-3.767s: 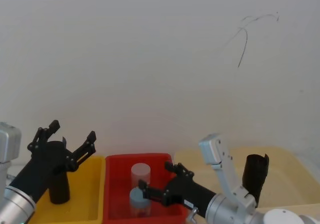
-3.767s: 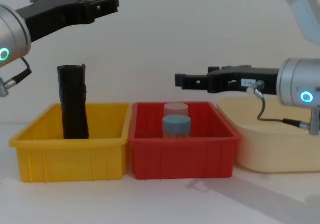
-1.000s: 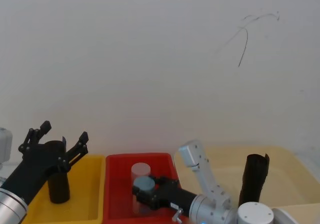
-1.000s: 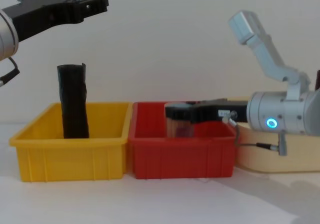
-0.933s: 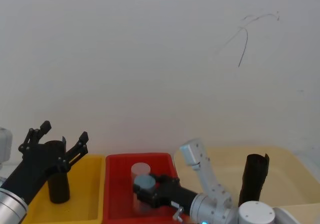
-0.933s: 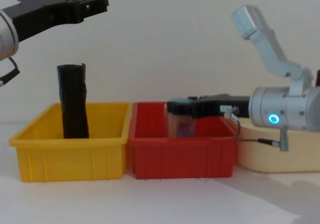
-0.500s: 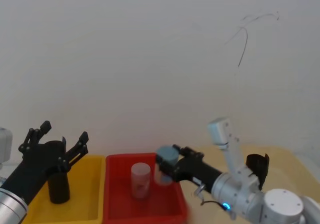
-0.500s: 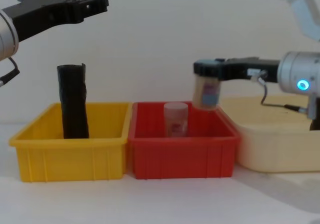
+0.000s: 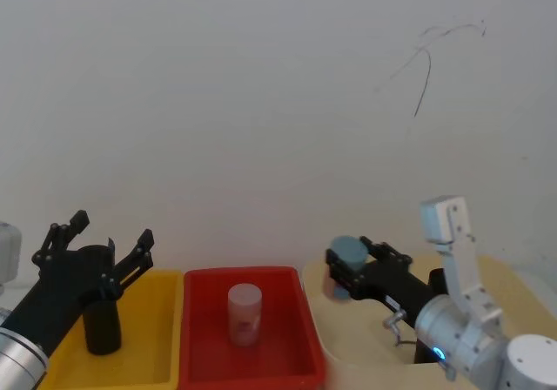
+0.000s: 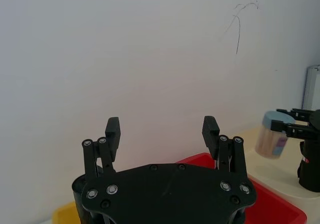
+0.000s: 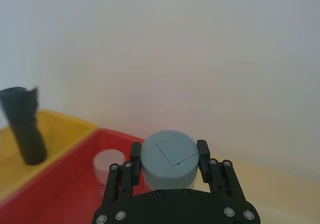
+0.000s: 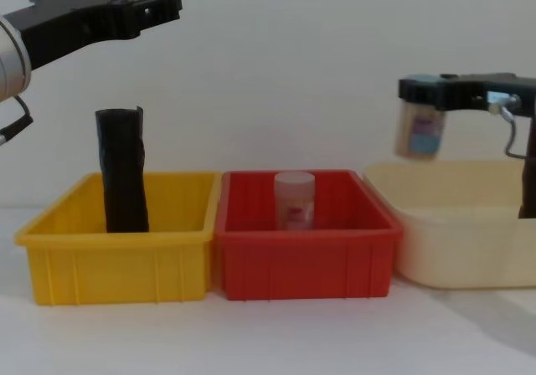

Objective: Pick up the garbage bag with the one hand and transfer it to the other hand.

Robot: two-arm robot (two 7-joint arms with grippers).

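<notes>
The right gripper (image 12: 419, 99), clamped on a jar (image 12: 418, 132) at right, could drop it, while the open left gripper (image 12: 172, 1) hangs upper left, above the garbage bag (image 12: 124, 170).

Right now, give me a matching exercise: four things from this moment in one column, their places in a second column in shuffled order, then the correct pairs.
Things:
1. blue-capped jar
2. white-capped jar
3. garbage bag
4. left gripper

Places:
A. standing in the yellow bin
B. open, raised above the yellow bin
C. held by the right gripper over the cream bin
D. standing in the red bin

Pairs: 1-C, 2-D, 3-A, 4-B
</notes>
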